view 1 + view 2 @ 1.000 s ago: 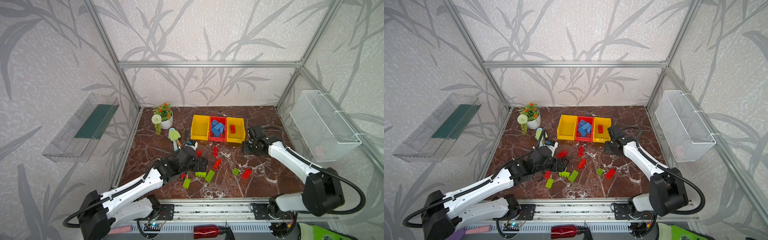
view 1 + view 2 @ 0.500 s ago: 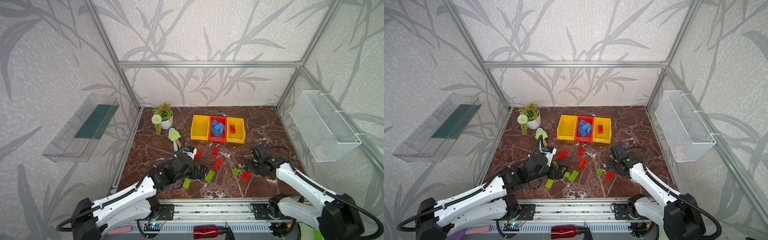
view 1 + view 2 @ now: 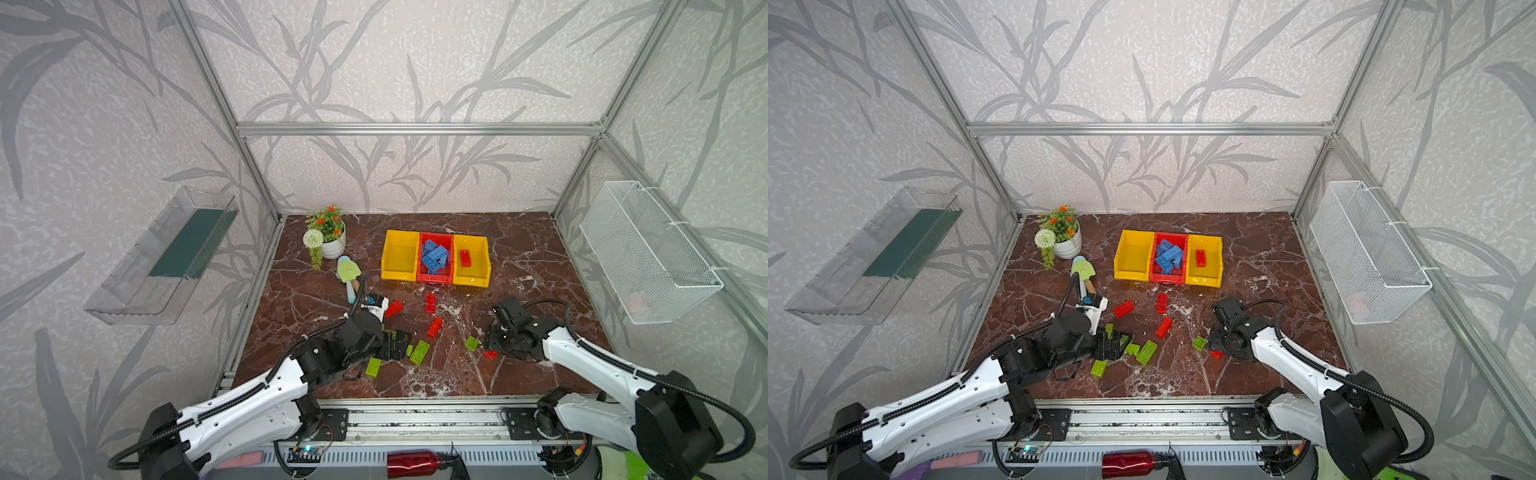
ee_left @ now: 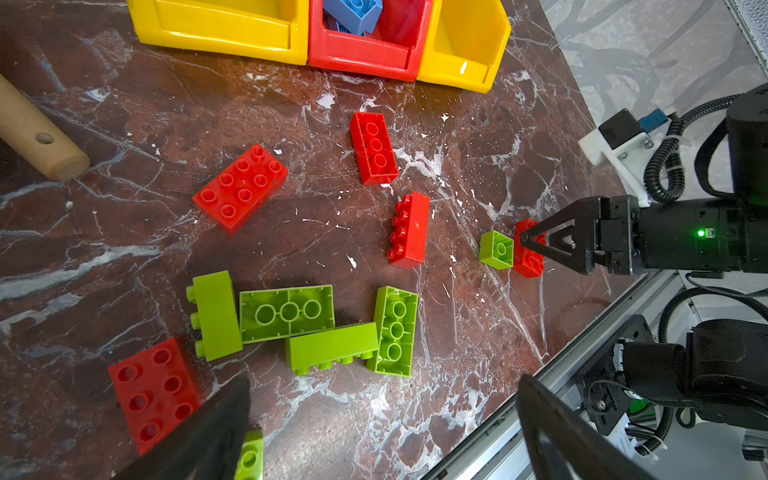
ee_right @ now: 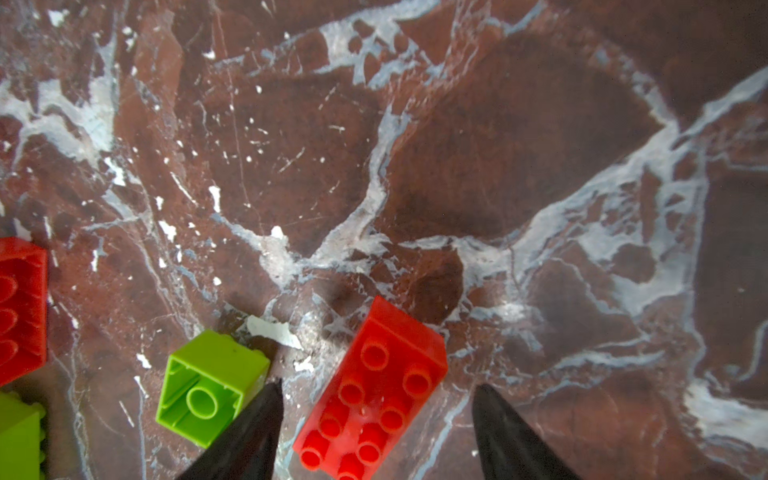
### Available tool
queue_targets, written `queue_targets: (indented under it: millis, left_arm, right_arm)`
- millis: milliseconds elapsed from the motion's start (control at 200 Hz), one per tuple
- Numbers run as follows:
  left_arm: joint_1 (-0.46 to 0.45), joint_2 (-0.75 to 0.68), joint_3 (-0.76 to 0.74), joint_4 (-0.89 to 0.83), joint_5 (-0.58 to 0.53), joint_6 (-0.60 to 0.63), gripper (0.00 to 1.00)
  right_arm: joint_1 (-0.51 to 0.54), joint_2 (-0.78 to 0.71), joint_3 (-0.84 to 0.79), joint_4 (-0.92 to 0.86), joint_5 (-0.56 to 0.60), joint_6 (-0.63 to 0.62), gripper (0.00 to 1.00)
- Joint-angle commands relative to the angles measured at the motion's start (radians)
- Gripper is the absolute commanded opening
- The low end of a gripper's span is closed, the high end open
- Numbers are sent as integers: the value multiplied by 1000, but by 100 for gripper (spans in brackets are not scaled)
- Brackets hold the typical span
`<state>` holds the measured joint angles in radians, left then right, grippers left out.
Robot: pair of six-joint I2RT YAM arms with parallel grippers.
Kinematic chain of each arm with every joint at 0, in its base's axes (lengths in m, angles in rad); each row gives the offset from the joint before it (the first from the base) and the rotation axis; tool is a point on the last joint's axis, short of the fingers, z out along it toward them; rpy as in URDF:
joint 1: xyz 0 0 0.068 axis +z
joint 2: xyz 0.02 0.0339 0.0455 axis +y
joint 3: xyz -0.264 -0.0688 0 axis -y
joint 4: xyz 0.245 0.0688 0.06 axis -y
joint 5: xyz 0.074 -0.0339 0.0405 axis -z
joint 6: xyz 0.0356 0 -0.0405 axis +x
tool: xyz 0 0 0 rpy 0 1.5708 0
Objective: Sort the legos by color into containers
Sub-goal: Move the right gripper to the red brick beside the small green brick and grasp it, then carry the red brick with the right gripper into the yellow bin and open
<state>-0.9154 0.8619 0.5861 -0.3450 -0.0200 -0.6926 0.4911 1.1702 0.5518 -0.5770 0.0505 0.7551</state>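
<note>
Red brick (image 5: pixel 388 370) on marble tabletop (image 5: pixel 498 166) — right gripper (image 5: pixel 376 384) astride it, jaws apart

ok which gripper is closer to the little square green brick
Right. The right gripper is just beside the small green brick, its open jaws straddling the red brick next to it. The left gripper is farther off, by the long green bricks.

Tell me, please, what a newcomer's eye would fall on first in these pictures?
The three joined bins at the back of the marble table catch the eye first: the red middle bin is heaped with blue bricks, and a lone red brick lies in the right yellow bin. In front, loose red bricks and lime green bricks lie scattered, and the right hand straddles the rightmost red brick with open jaws.
</note>
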Motion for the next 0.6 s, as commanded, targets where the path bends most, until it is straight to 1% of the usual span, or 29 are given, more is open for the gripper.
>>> queue_targets:
  millis: [0,105,435,505,595]
  left_arm:
    - [-4,6,-5,-3,-17,1,99]
    - [-4,8,-9,1,-19,5,99]
    - [-2,10,-10,1,-34,19,99]
    - [-3,11,-6,1,-38,21,99]
    - [-2,12,0,-9,-58,12,99]
  right_arm:
    - [14,39,-1,15,5,19,67]
    - [21,73,3,19,6,24,60]
    - [25,139,51,0,17,6,31]
    - [26,129,75,-24,24,-4,28]
    - [26,104,126,-56,40,-30,27]
